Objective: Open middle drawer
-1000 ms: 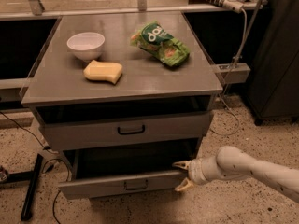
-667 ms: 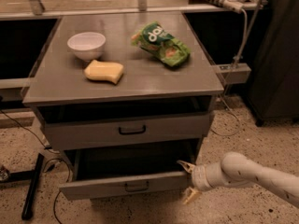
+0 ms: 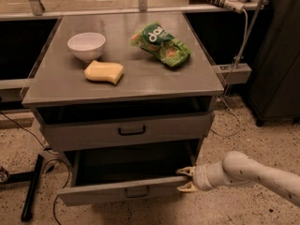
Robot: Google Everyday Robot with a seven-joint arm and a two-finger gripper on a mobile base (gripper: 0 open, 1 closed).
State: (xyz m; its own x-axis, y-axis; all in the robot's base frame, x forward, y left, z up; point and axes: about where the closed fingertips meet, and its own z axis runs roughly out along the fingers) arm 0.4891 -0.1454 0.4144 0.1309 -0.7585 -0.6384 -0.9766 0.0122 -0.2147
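The job looked largely done: the middle drawer (image 3: 98,194) (flat grey front, small black bar handle) stood pulled well out toward the near side, its dark inside showing below the upper drawer (image 3: 84,136). Little seemed left beyond a last tug and letting go. The gripper (image 3: 185,179) sat at the open drawer's right front corner, its pale tapered fingers closing around the end of the drawer front. Whether they touched the front, I could not tell.
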